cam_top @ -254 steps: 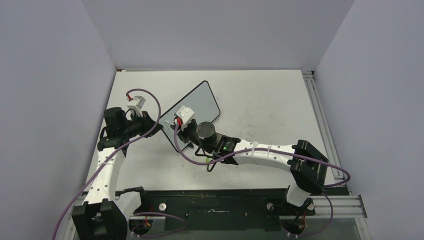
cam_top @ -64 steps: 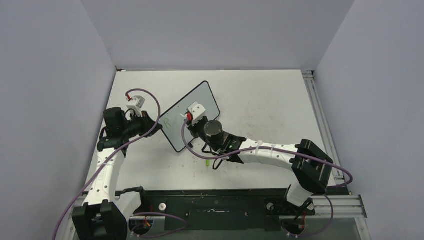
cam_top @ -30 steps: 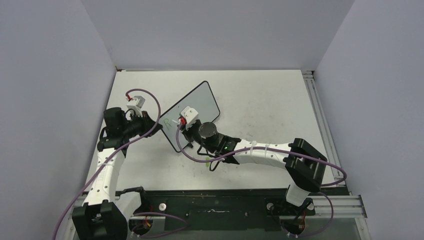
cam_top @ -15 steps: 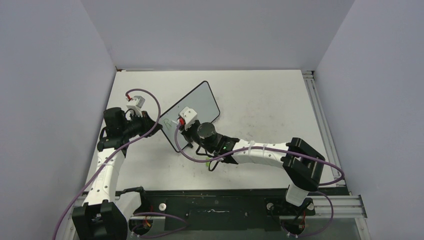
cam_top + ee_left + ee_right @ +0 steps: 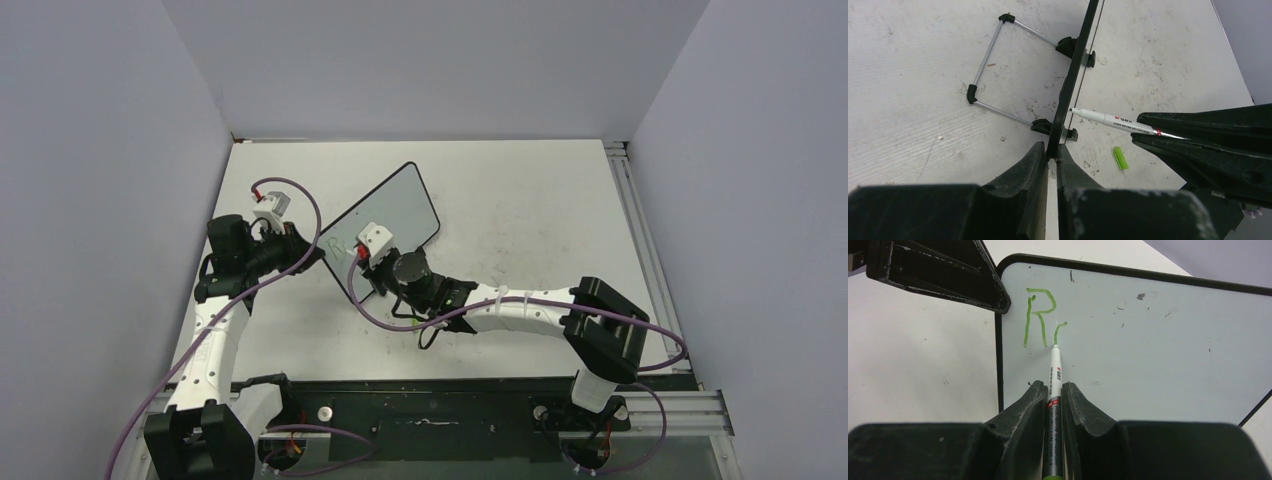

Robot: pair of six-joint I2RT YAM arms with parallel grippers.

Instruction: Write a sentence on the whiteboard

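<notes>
At the left of centre in the top view, the left gripper [image 5: 303, 252] covers the lower left edge of the whiteboard [image 5: 395, 205], which stands slanted on the worktop [image 5: 520, 200] in the middle of the frame. The left wrist camera shows its two fingers pressed onto the board's black frame, pinching it. From that side the board is only a thin dark line running up the picture, so its writing face is hidden. A wire stand [image 5: 993, 75] shows behind it at upper left.

Just right of that in the top view, the right gripper [image 5: 363, 266] lies over the board's lower part and blocks it. Its own camera shows the fingers clamped on a marker [image 5: 1054, 360], whose rear end is cut off at the bottom edge. The tip touches the board. Of the sentence [image 5: 1040, 315], only a green R and a short hooked stroke beside it are visible, in the upper left of the board. From above it is a faint green smudge. A green cap [image 5: 1118, 157] lies on the worktop, right of centre in the left wrist view.
</notes>
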